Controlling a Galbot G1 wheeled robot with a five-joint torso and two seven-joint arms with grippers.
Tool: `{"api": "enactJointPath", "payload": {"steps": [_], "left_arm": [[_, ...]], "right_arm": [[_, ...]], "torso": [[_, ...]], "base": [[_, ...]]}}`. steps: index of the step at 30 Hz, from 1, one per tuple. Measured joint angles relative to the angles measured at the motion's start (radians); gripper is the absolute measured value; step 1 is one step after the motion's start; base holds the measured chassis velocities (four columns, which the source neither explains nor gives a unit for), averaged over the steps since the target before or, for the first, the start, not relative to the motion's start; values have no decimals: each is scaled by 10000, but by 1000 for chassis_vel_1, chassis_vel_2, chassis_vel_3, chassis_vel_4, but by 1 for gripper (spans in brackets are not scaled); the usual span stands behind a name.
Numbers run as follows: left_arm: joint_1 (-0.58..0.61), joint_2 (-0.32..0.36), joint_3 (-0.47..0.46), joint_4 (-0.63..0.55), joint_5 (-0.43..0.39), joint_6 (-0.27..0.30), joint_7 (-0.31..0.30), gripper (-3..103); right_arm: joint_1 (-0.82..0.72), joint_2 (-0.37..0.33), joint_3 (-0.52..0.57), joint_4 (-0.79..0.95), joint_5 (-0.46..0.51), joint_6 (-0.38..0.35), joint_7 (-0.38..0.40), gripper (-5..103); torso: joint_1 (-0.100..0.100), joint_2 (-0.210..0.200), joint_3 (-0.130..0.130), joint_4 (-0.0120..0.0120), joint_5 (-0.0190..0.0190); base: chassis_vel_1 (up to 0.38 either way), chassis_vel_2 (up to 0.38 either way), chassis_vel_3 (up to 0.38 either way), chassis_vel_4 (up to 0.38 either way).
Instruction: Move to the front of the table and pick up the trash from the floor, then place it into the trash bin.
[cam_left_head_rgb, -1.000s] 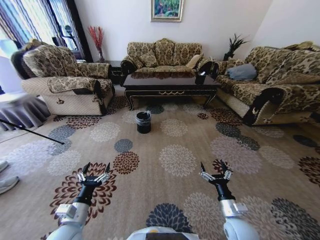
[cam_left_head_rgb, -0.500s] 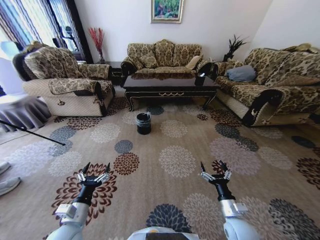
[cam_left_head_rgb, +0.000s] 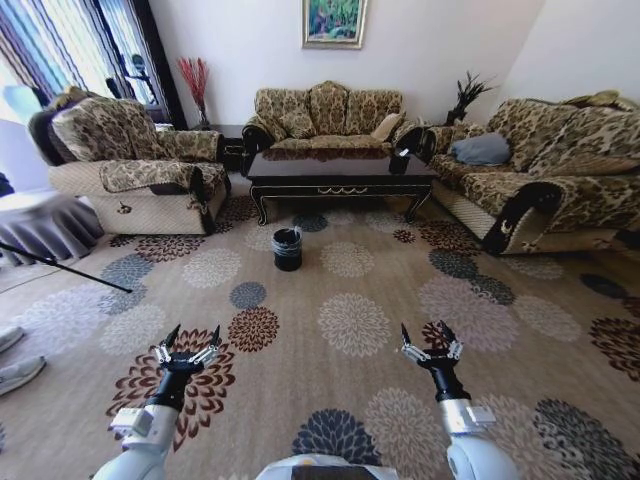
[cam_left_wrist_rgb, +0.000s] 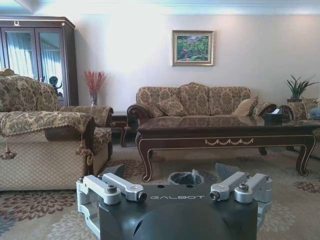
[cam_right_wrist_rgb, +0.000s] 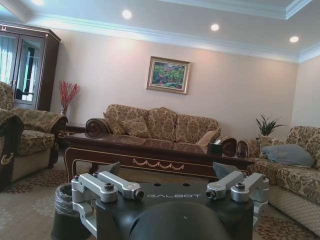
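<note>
Black left gripper (cam_left_head_rgb: 187, 341) and right gripper (cam_left_head_rgb: 430, 338) hover spread wide, empty, above the carpet (cam_left_head_rgb: 350, 320).

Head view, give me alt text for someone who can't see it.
The robot's left hand and right hand hang open and empty over a floral carpet. Ahead, the small black trash bin stands on the carpet in front of the long dark table, with patterned sofas around it.

Dark glossy table (cam_left_head_rgb: 340, 168), black lined trash bin (cam_left_head_rgb: 287, 247) upright in front
</note>
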Motion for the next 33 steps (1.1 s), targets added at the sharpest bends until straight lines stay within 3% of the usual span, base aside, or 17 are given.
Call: {"api": "enactJointPath", "payload": {"steps": [33], "left_arm": [[0,0,0,1,0,0,0,100]], "right_arm": [[0,0,0,0,0,0,0,100]], "torso": [[608,1441,834,0,0]], "base": [[0,0,0,0]]}}
